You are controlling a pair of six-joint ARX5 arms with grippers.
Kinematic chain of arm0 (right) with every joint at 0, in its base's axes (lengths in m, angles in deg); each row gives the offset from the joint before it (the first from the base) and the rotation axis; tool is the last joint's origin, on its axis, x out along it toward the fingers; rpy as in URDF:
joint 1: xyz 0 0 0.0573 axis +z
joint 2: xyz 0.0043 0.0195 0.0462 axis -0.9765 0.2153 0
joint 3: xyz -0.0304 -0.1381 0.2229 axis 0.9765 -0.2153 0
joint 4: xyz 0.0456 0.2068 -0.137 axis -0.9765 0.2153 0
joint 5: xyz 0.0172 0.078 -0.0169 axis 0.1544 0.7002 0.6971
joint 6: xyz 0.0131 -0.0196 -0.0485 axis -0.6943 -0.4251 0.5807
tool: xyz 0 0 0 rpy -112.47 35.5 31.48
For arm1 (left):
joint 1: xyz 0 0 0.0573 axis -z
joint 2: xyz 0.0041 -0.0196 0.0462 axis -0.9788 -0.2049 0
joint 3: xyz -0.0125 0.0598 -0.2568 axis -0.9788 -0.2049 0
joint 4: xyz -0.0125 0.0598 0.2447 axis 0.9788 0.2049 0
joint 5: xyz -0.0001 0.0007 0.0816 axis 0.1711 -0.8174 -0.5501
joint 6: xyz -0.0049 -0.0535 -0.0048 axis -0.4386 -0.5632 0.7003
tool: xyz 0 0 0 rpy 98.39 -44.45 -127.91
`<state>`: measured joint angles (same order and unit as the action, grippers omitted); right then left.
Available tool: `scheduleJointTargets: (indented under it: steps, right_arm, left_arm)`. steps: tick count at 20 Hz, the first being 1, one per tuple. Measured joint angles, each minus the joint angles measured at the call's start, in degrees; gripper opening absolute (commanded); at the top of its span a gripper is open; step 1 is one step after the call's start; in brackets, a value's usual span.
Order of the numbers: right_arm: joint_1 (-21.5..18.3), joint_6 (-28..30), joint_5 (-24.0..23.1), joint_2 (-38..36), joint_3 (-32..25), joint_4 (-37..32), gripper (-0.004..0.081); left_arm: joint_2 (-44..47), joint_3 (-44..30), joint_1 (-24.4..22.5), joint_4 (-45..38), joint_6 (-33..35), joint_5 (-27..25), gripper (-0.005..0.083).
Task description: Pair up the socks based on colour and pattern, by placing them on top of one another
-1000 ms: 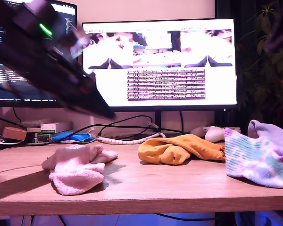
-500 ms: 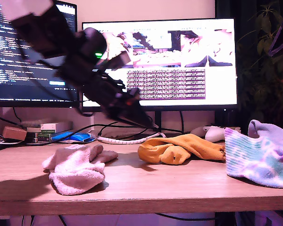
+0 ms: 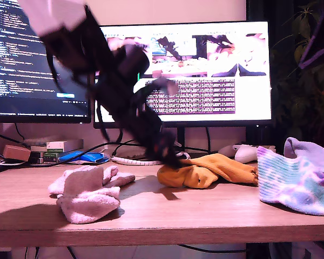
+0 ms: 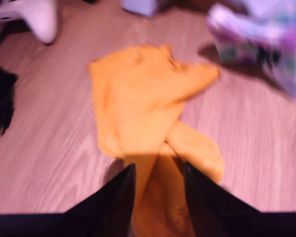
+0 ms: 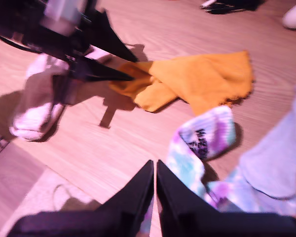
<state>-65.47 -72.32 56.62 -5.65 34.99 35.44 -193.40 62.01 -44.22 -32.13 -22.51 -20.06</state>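
Observation:
Two mustard-yellow socks (image 3: 208,170) lie crossed at mid-table. My first gripper (image 3: 171,157) reaches down onto their near end, open, one finger on each side of the yellow cloth (image 4: 138,103). A heap of fluffy pink socks (image 3: 86,191) sits toward the exterior view's left. A tie-dye sock (image 3: 294,181) with a lavender sock (image 3: 308,151) behind it lies at that view's right. My second gripper (image 5: 154,165) hovers shut over the tie-dye sock (image 5: 202,138) and holds nothing. From there the first gripper (image 5: 123,66) shows at the yellow socks' (image 5: 197,79) end.
Two lit monitors (image 3: 183,75) stand behind the table, with cables (image 3: 146,160) and small boxes (image 3: 54,151) at their feet. A white controller (image 3: 247,153) rests behind the yellow socks. A plant (image 3: 302,81) fills the exterior view's right background. The table's front edge (image 3: 162,234) runs close to the camera.
My first arm swung down from the exterior view's upper left to the yellow socks. The socks have not moved.

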Motion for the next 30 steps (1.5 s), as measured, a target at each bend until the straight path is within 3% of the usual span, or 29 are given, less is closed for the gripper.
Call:
scheduleJointTargets:
  steps: [5, 7, 12, 19, 22, 26, 30]
  right_arm:
    - [0.00, 0.00, 0.46, 0.96, 0.00, -0.46, -0.0012]
    - [0.00, 0.00, 0.52, 1.31, 0.00, -0.90, -0.0012]
    - [0.00, 0.00, 0.63, 2.43, 0.00, -1.49, -0.0012]
    - [0.00, -0.02, 2.93, 6.69, 0.00, -1.66, -0.0012]
    - [0.00, -0.02, 2.95, 8.44, 0.00, -1.77, -0.0012]
    - [0.00, -0.02, 2.95, 10.08, 0.00, -2.01, -0.0012]
    - [1.07, -0.04, 2.97, 10.29, 0.00, -3.48, -0.0012]
  left_arm:
    - [-0.28, 0.02, -0.57, -2.75, -0.02, -1.42, 0.0235]
    - [-0.28, 0.04, -0.50, -1.99, -0.07, -0.48, -0.0015]
    - [-0.31, 1.25, -0.42, 4.20, -3.26, -2.36, -0.0024]
    - [2.64, 13.79, -0.90, 20.22, -15.06, -5.31, -0.0024]
    - [5.25, 18.25, -0.90, 25.20, -15.39, -9.86, -0.0024]
    - [7.72, 18.78, -0.90, 28.96, -15.39, -17.73, -0.0024]
    - [7.91, 18.78, -1.05, 35.56, -15.39, -14.25, -0.0023]
